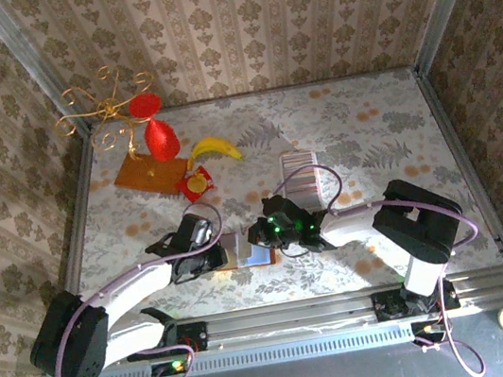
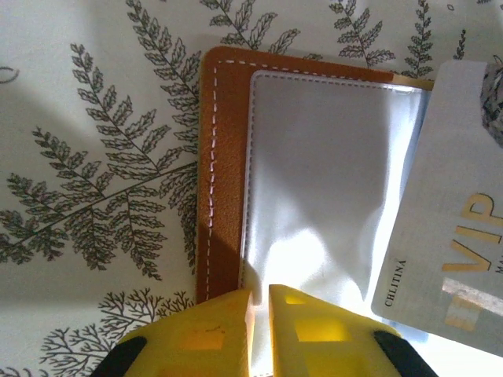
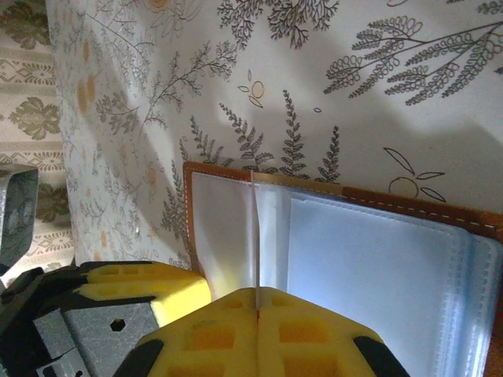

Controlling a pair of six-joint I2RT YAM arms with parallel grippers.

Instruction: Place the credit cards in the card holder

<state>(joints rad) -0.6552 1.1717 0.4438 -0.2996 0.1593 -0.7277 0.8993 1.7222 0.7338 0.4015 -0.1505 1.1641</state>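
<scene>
Insertion step. Holder [image 2: 228,173] lies open toward the near table edge. Left gripper [image 2: 259,310] is closing at a clear sleeve [image 2: 314,181]; right gripper [image 3: 258,302], clenched, grasps a card [image 2: 452,243] edge-on. Next: slide card into the sleeve mouth.

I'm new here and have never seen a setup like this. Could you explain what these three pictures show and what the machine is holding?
Two robot arms are bolted at the near edge of a table with a fern-print cover. One picture looks down from above; the other two come from cameras on each wrist, so the yellow pads at the bottom are that arm's own fingers.

Between the arms lies the card holder, open. The left pincer is nearly closed at its clear sleeve. The right pincer is shut on a card held edge-on; the left wrist view shows its VIP face.

Farther back lie the credit cards, a banana and a red ornament.
</scene>
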